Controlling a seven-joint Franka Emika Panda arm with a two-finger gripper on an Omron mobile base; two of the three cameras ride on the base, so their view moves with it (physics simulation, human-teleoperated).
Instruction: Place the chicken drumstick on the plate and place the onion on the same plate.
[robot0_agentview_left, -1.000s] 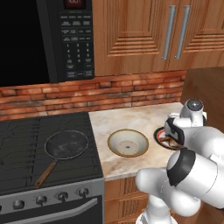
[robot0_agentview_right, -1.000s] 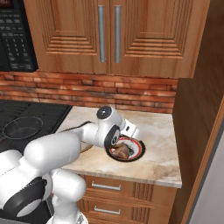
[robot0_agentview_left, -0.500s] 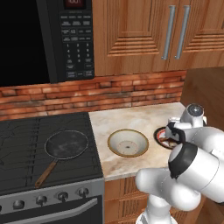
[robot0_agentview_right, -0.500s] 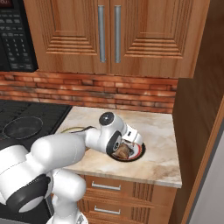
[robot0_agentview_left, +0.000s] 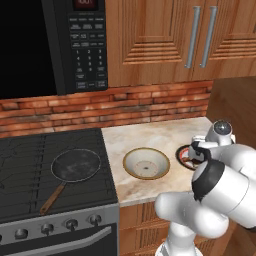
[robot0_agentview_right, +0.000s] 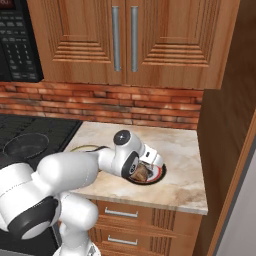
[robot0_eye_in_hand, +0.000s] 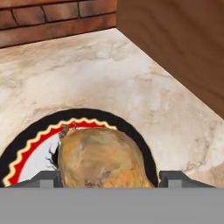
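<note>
The plate (robot0_eye_in_hand: 26, 146), black-rimmed with a red ring, lies on the marble counter near the right wall, and also shows as plate (robot0_agentview_right: 161, 173) and plate (robot0_agentview_left: 183, 155). A rounded golden-brown chicken drumstick rests on it. My gripper (robot0_eye_in_hand: 109, 177) hangs low over the plate with its jaws wide apart, one fingertip on each side of the chicken drumstick. From the base it appears as gripper (robot0_agentview_right: 145, 167) and gripper (robot0_agentview_left: 197, 150). The onion is hidden or out of view.
A tan bowl (robot0_agentview_left: 146, 163) with a cream inside sits left of the plate. A dark pan (robot0_agentview_left: 75, 165) lies on the stove. A wooden side panel (robot0_eye_in_hand: 183, 52) stands close on the right, and a brick backsplash (robot0_eye_in_hand: 52, 22) runs behind.
The hand has shifted a little to the right and lower over the plate. The jaws have stayed about as wide.
</note>
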